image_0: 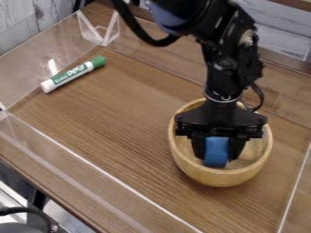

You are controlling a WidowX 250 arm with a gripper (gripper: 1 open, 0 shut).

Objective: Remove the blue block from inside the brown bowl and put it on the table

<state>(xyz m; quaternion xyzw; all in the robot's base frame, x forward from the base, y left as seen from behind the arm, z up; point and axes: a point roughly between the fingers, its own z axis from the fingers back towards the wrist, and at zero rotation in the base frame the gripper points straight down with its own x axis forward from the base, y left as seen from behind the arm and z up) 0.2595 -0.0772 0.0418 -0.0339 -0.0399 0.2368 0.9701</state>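
Black cable [27, 211]: seen in the near left corner, curved beside the clear wall [75, 173] by which the near left side of the bench is edged.
Brown bowl [220, 178]: set upright on the bench, on the right side; its round rim is partly hidden by the black claw.
Blue block [216, 153]: held inside the bowl, toward the near part; its top is covered by the claw, and its lower part can be seen.
Claw [216, 146]: pointed down into the bowl, with the blue block pinched between its two fingers.
Robot arm [224, 55]: seen above the claw, mostly black, with a thick black tube [131, 23] looped out to the left.
Bench [109, 118]: made of brown wood, with lines running through it.
Green and white marker [73, 74]: laid flat on the bench, far left, well apart from the bowl.
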